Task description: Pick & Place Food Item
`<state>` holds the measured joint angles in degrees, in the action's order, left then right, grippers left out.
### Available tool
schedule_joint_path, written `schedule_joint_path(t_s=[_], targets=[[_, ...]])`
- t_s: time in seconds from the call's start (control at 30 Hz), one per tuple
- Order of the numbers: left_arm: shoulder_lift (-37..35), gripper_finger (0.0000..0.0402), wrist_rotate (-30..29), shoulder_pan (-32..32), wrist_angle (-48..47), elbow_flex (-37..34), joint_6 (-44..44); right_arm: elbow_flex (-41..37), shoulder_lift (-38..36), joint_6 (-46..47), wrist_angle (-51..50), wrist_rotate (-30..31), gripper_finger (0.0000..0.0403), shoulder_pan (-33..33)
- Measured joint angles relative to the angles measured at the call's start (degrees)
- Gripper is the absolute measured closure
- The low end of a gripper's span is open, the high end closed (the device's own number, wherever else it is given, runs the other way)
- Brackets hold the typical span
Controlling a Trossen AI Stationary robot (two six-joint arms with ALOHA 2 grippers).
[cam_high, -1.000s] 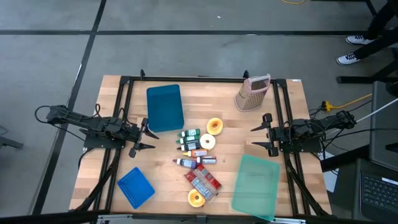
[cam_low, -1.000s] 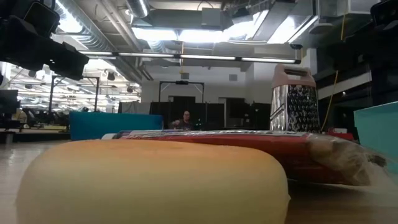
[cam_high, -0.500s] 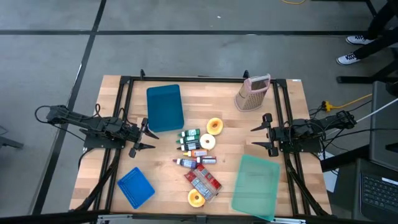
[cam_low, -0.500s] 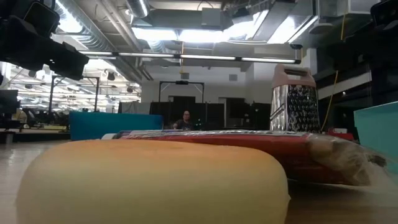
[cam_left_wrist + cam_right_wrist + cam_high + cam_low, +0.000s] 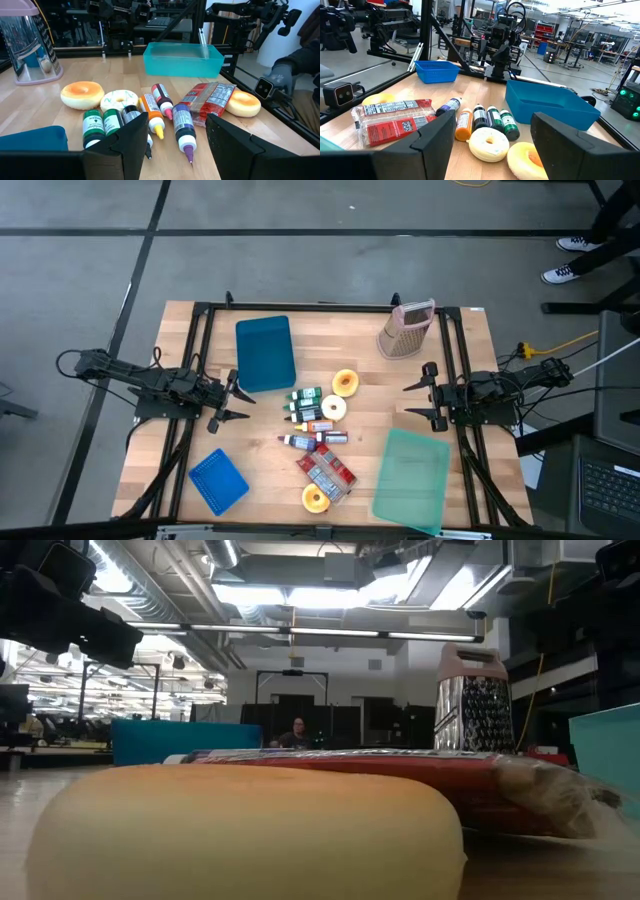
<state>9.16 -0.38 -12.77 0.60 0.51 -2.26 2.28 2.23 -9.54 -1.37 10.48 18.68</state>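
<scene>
The left arm lies low and stretched out from the table's left edge toward the middle, its left claw [image 5: 226,399] hovering with both fingers spread wide and gripping nothing. The right arm mirrors it from the table's right edge, its right claw [image 5: 419,397] likewise parted and empty, pointing inward. The two claws face each other, well apart across the table's middle.

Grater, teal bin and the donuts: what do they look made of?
Box grater: shiny perforated metal, likely steel, with a pink plastic-looking top and base. Teal bin: translucent, glossy, probably plastic. Donuts: smooth, even sheen, most likely plastic or rubber toy food, though the look leaves it open.
</scene>
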Motion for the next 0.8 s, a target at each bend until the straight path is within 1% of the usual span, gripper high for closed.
schedule_joint_path(t_s=[0.57, 0.8], targets=[[0.0, 0.0208, 0.0, 0.0, 0.0, 0.0, 0.0, 0.0, 0.0, 0.0, 0.0, 0.0, 0.0149, 0.0], [0.0, 0.0208, -1.2, 0.0, 2.6, 0.0, 6.2, 0.0, 0.0, 0.0, 0.0, 0.0, 0.0149, 0.0]])
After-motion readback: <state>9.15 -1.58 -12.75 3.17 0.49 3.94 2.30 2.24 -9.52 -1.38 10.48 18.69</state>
